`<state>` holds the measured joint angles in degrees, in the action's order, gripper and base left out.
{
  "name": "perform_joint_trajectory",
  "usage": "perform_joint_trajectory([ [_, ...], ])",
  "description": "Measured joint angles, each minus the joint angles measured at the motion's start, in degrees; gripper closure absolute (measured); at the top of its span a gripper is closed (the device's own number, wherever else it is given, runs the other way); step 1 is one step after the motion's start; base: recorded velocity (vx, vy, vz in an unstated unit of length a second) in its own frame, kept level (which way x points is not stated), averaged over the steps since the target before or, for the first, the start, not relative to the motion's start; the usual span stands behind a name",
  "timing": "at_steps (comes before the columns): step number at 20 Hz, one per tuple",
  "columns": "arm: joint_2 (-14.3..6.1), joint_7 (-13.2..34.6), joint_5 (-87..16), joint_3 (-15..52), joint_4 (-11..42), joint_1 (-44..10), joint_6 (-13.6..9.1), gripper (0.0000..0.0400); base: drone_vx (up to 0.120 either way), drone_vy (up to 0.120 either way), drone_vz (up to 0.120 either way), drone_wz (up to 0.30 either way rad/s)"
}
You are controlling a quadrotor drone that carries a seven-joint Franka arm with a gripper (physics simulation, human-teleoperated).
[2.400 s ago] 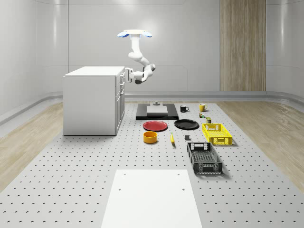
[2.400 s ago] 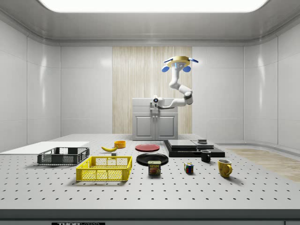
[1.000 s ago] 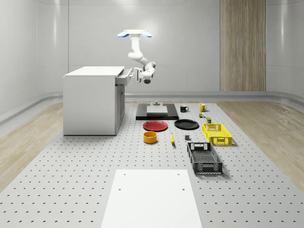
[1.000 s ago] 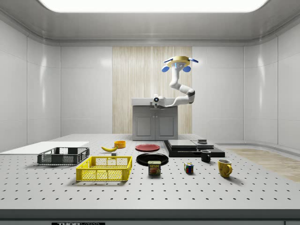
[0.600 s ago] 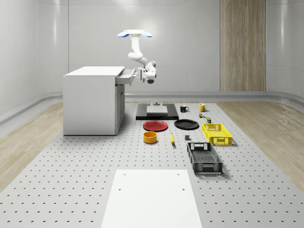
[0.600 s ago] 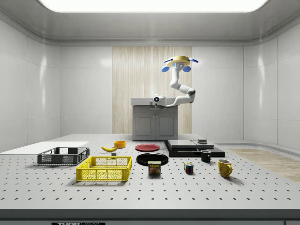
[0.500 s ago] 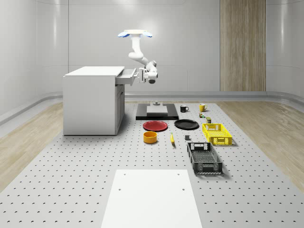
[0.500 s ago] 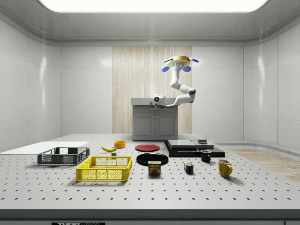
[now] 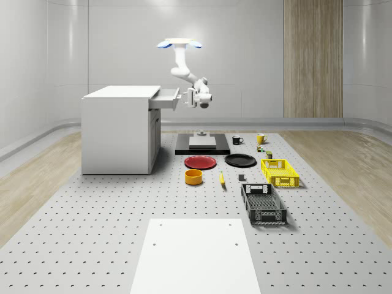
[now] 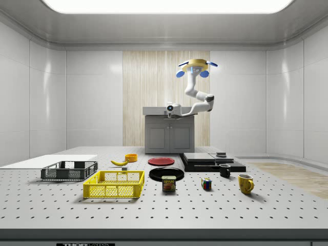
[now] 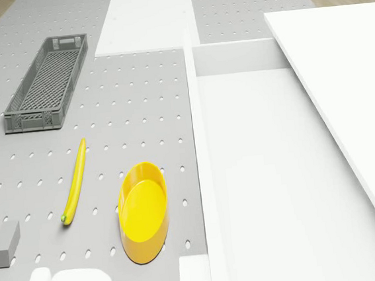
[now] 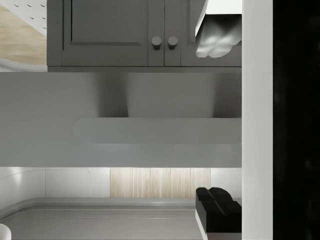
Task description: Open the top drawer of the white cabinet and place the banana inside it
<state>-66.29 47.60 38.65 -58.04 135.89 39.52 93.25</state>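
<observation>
Looking over the whole-scene view first, Ben: which step are we on?

Opening looks done, Ana. The drone (image 9: 179, 43) hovers high, right of the cabinet (image 9: 116, 131) in that view. The drawer (image 9: 165, 98) stands pulled out, and the gripper (image 9: 185, 98) sits just beside its front.

And the banana (image 9: 222, 178)?

On the table, right of the orange bowl (image 9: 193, 177), well apart from the cabinet and nearer the camera. Untouched, I'd judge.

Side view?

It shows the drone above and right of the cabinet, with the arm bent down so the gripper is at top-drawer height. The banana lies far to that view's left, near the bowl.

Drone view?

It looks down into the bare white drawer. Beside it on the table are the bowl, then the banana, with the grey crate (image 11: 48, 82) further along.

Wrist view: is it gripping?

No. The 2 fingers (image 12: 217, 35) are spread wide, with the handle (image 12: 160, 131) lying across between them and neither one touching it.

So what next?

In my judgement, step 1 of 2 is finished. The gripper should back clear of the handle. Then the drone must drop toward the table and bring the arm over the banana. The banana is thin and lies flat, so the fingers should close across its narrow width, clear of the bowl.
</observation>
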Motion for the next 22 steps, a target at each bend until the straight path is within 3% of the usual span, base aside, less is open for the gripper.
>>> perform_joint_trajectory([
  [22,-3.3,2.5,-2.6,-0.6,-0.1,2.2,1.7,0.0000,0.120,0.120,0.000,0.000],
])
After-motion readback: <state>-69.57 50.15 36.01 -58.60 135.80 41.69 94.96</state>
